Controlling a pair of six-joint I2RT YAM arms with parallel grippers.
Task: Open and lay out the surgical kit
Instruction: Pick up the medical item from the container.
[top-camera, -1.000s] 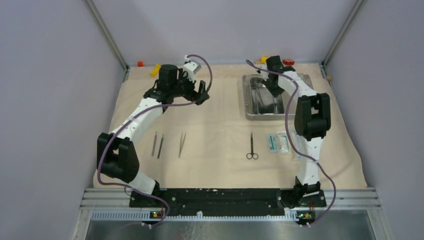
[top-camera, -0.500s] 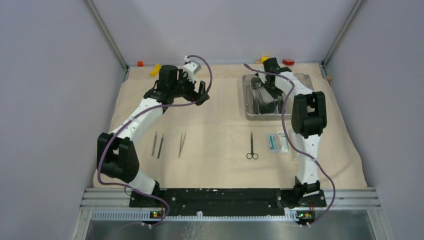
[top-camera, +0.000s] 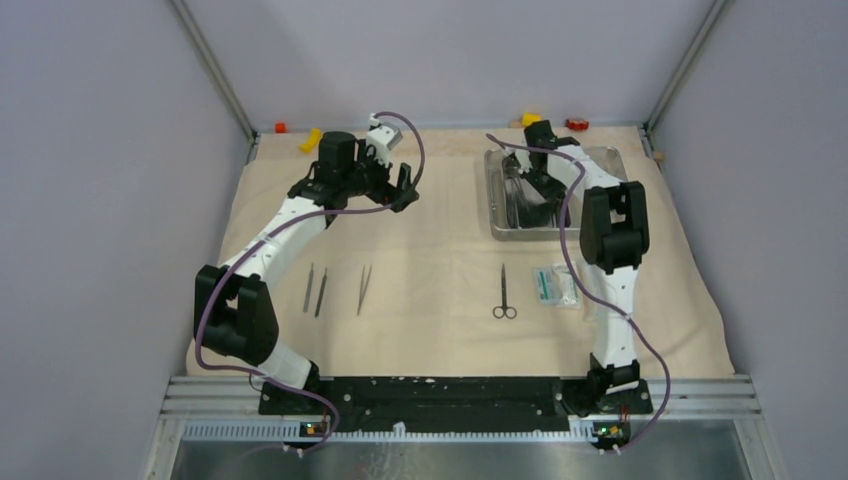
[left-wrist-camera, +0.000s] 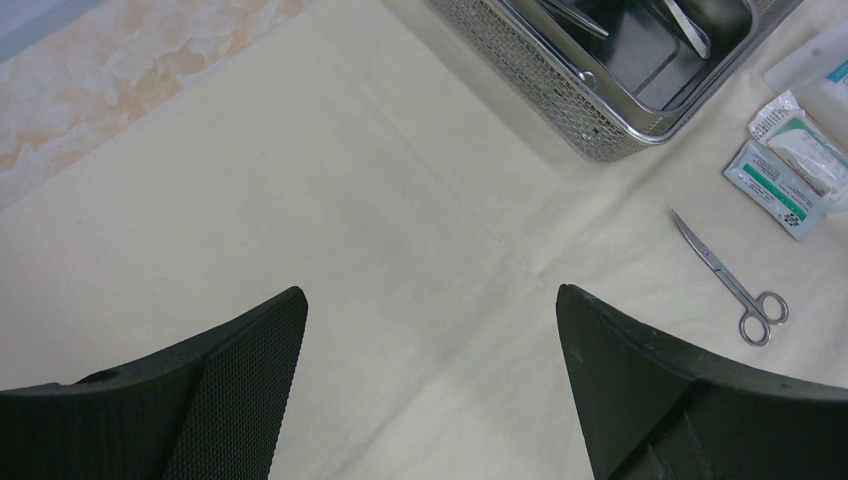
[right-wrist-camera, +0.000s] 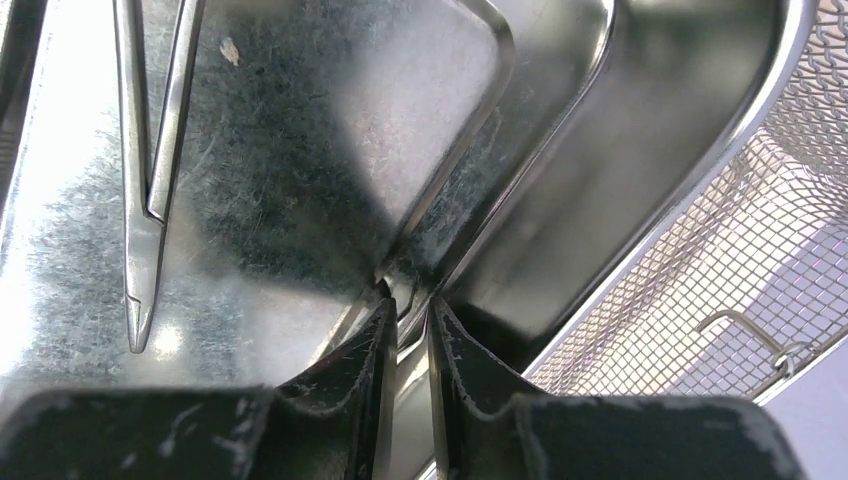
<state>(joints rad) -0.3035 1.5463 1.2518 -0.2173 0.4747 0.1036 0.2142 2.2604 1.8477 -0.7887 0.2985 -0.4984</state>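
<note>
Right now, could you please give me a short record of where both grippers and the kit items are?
Left gripper: open, over bare cloth
Right gripper: inside steel tray, closing on thin instrument
Scissors: flat on cloth, beside packets
Packets: on cloth, right of scissors
Three slim tools: on cloth, left of scissors

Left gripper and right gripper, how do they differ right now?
The left black gripper stands wide open; the right black gripper is closing on a thin steel instrument. The left hovers over beige cloth; the right is down inside the shiny steel tray. Both are the same two-finger design.
</note>
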